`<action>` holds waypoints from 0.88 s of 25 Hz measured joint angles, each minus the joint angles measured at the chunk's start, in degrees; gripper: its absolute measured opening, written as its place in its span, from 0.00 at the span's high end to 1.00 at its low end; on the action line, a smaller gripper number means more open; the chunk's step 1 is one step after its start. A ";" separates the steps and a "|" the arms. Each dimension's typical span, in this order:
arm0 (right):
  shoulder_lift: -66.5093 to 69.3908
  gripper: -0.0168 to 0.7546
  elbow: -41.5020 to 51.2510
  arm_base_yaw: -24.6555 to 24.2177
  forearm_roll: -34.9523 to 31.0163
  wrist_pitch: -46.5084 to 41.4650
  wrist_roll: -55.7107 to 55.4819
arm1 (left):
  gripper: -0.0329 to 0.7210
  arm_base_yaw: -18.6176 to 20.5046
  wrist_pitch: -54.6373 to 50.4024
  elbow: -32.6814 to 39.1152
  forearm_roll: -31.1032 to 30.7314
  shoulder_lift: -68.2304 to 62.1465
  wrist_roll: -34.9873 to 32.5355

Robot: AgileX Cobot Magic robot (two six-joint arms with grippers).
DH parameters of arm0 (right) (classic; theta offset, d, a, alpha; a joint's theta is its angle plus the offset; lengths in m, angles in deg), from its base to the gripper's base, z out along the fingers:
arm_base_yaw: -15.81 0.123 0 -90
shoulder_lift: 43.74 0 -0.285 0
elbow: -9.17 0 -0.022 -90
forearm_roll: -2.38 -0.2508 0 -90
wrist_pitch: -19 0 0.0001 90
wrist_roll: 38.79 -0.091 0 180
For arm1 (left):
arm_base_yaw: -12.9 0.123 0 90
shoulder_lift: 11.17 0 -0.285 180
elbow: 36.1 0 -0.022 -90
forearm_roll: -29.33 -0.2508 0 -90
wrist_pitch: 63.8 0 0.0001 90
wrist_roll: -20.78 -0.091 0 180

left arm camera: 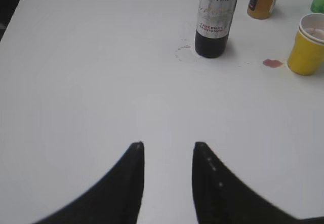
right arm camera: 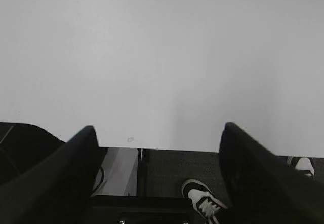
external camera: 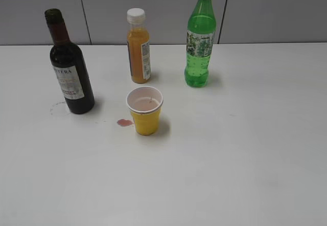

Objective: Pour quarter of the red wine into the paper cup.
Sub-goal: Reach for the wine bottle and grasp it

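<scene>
The left pincer (left arm camera: 167, 150) hangs empty over the bare near-left part of the table (left arm camera: 91, 82), its jaws a narrow gap apart with nothing between them. The right pincer (right arm camera: 157, 138) is spread wide and also empty, sitting at the table's near edge with floor and a shoe (right arm camera: 202, 196) showing below it. Neither arm appears in the exterior view.

The wine (external camera: 69, 67) stands upright toward the far-left corner, uncapped as far as I can tell, well apart from both pincers. The cup (external camera: 145, 111) stands upright mid-table, right of the wine and nearer the front edge; a pinkish liquid shows in its bottom. A small red spill (external camera: 124, 122) lies just beside its left side. A juice bottle (external camera: 138, 47) and a soda bottle (external camera: 200, 39) stand behind, toward the far edge.

Judging by this, either a pour is already done or a fresh one is about to start. Any next pour calls for the left pincer to open wider, reach forward and grip the wine's body.
</scene>
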 joint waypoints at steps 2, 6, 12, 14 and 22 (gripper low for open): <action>-5.58 0.25 3.99 0.00 0.00 0.78 0.00 | 0.64 0.00 0.00 0.00 0.00 0.00 0.00; -16.70 0.25 10.60 0.00 -0.04 1.52 0.01 | 0.64 0.00 0.00 0.00 0.00 0.00 0.00; -33.40 0.25 12.83 0.00 -3.25 4.52 0.01 | 0.64 0.00 0.07 0.00 0.00 0.00 0.00; -37.74 0.25 12.84 0.00 -3.59 4.64 0.01 | 0.64 0.00 0.07 0.00 0.00 0.00 0.00; -50.84 0.25 13.15 0.00 -3.96 4.85 0.01 | 0.64 0.00 0.07 0.00 0.00 0.00 0.00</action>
